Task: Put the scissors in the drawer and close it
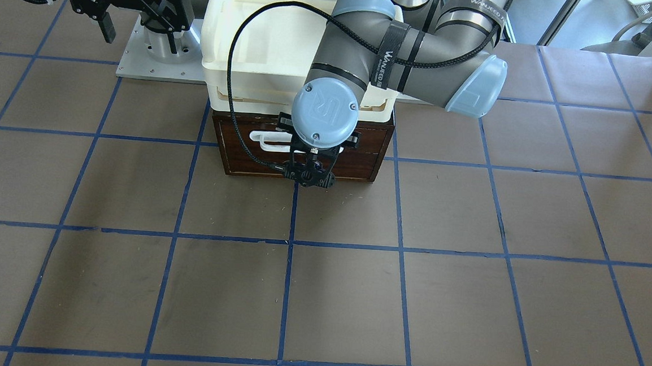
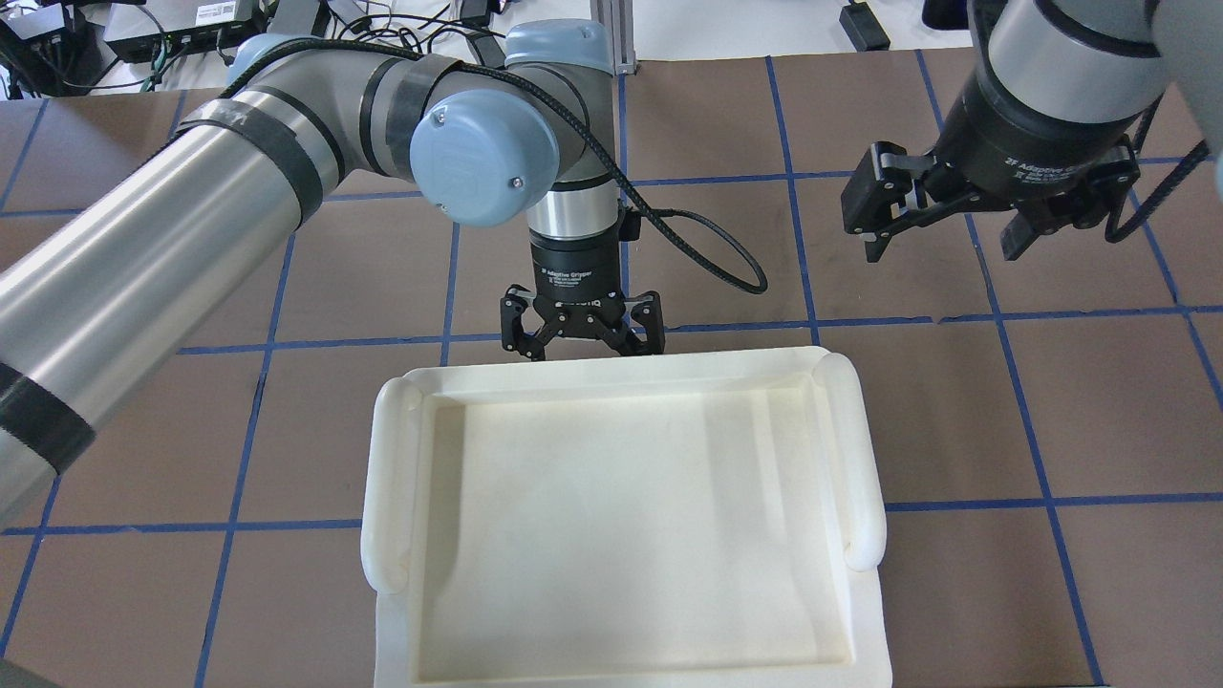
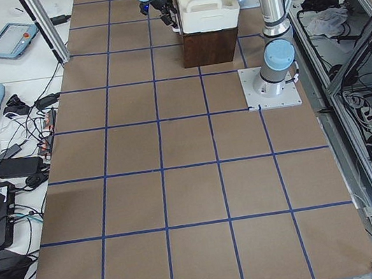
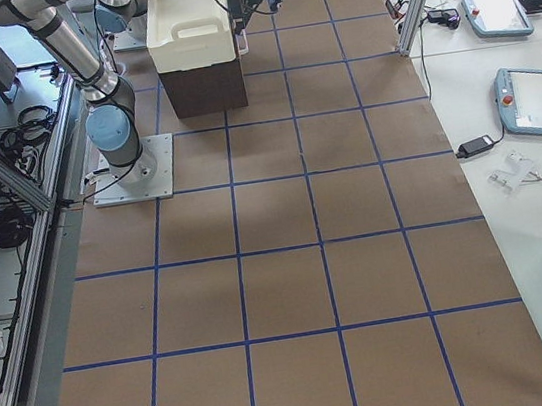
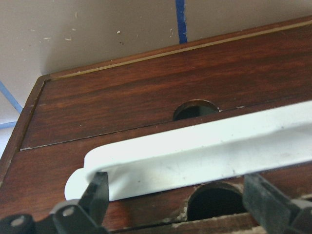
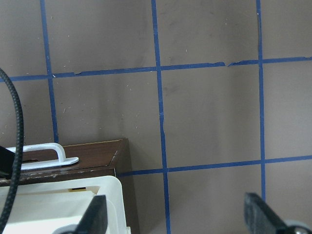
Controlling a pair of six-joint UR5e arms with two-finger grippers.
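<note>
The drawer (image 1: 238, 138) has a dark brown front and a long white bar handle (image 5: 195, 156). It looks pushed in flush with its cabinet. My left gripper (image 2: 588, 346) is open at the drawer front. In the left wrist view its fingers (image 5: 95, 195) are spaced along the handle without closing on it. My right gripper (image 2: 944, 250) is open and empty, held in the air to the side of the cabinet. The scissors show in no view.
A white plastic tray (image 2: 392, 478) sits on top of the cabinet and covers it from above. The brown table (image 1: 353, 298) has a blue tape grid. The right arm's base plate (image 1: 135, 64) lies beside the cabinet.
</note>
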